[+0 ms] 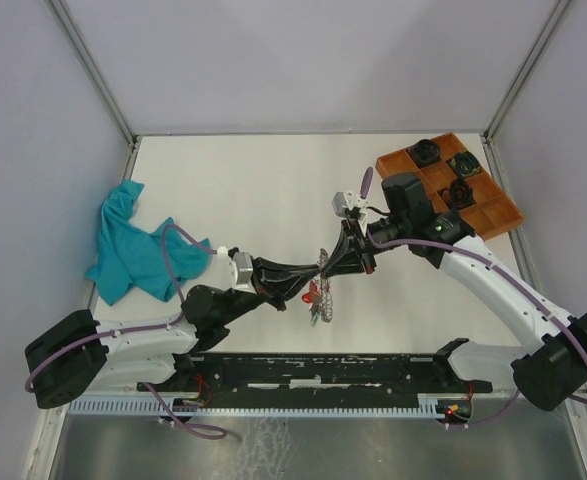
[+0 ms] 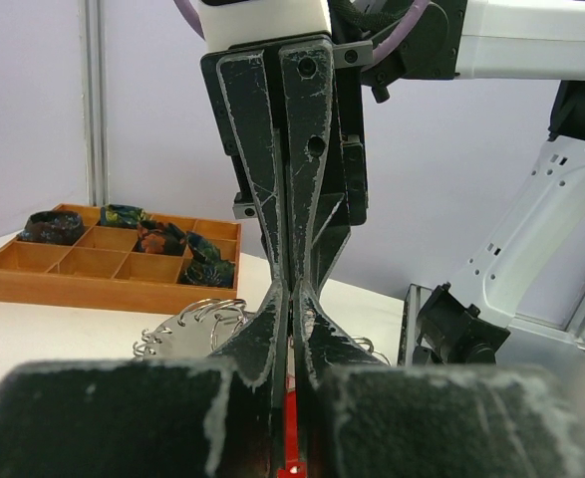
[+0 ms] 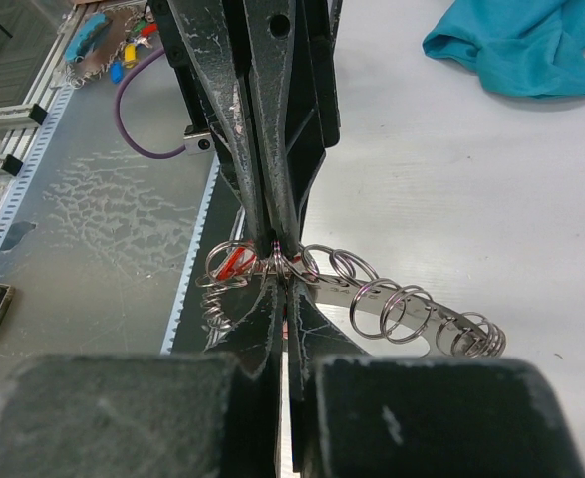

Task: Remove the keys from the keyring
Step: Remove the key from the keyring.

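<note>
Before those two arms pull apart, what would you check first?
1. Left gripper shut on the keyring: ok.
2. Right gripper shut on it too: ok.
3. Any key freed: not ok, keys bunched beneath the grippers.
4. Which coil each gripper pinches: cannot tell.
5. Teal cloth and wooden tray away from the work: ok.

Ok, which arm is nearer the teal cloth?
Left. The left arm lies just beside the teal cloth; the right arm reaches in from the opposite side, by the wooden tray.
</note>
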